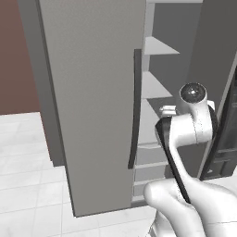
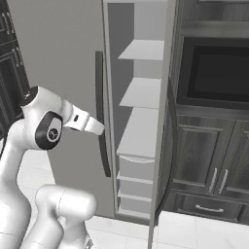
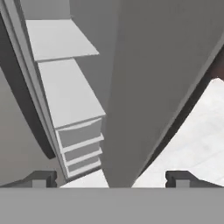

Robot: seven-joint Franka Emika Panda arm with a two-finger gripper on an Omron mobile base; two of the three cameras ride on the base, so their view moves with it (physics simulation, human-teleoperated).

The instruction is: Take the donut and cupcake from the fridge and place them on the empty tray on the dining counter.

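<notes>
The tall grey fridge (image 1: 92, 92) stands right in front of me, its left door shut, with a long dark handle (image 1: 135, 111). Its right door (image 2: 164, 121) is swung open and seen edge-on. Inside are bare white shelves (image 2: 141, 92) and drawers (image 2: 135, 170). The donut and the cupcake are hidden. The tray and the dining counter are out of view. My gripper (image 3: 113, 179) is open with nothing between its fingertips (image 3: 43, 178). It hangs to the right of the left door's handle and points at the open compartment.
Dark cabinets with a built-in oven (image 2: 214, 68) stand just right of the open fridge door. A white tiled floor (image 1: 28, 162) spreads to the left, below a reddish-brown wall (image 1: 14, 55).
</notes>
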